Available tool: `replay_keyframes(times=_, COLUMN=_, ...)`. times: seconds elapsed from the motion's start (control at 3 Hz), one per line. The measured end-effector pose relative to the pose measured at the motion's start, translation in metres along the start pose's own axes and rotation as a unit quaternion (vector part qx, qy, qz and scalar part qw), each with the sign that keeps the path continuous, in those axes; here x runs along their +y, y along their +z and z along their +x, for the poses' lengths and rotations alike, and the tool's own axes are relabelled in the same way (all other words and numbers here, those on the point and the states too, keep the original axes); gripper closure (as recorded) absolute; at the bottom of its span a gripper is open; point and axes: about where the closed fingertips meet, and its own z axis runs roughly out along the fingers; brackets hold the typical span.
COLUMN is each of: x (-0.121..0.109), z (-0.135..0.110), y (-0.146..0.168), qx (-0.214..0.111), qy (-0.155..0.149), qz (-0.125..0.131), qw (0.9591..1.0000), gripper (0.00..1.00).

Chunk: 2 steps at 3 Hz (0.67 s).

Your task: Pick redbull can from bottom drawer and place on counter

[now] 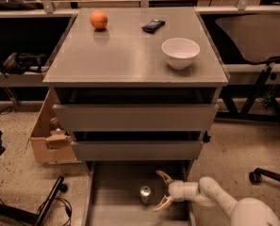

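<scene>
Camera view looked down over the front of a grey cabinet. My gripper [159, 190] was low inside the bottom drawer [116, 182], which stood pulled out: a wide, shallow tray with a flat, matte grey floor and low sides. My two pale, curved fingers [164, 176] were spread wide apart and grasped nothing. They sat on the end of a smooth, rounded white arm [215, 197] that came in from the side.

The redbull can [145, 194] stood upright on the drawer floor, a slim cylinder with a shiny silver top and a darker body. It was just beside my fingertips, on the side away from my arm and roughly level with the gap between them. Neither finger touched it.

Above the tray, the two upper drawers [135, 117] showed plain, flat grey fronts. The counter [130, 65] topped the cabinet, a broad, square, grey-brown surface, smooth and slightly glossy. A round orange [98, 19] sat near one far corner of that surface, with a faint reflection beneath it. A small, flat dark object [153, 25] lay toward the middle of the far edge. A white bowl [180, 52], smooth and rounded, stood near the opposite side. All three were well apart from one another. A brown cardboard box [43, 140] stood beside the cabinet on the speckled floor [17, 182].
</scene>
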Motion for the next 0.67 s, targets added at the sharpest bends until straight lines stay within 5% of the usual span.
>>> replay_keyframes(times=0.33, x=0.009, z=0.012, y=0.023, qx=-0.015, qy=0.01, qz=0.001, qw=0.9998, gripper=0.0)
replay_keyframes(times=0.67, x=0.011, z=0.018, y=0.046, qx=-0.024, qy=0.016, qz=-0.002, qw=0.9996, gripper=0.18)
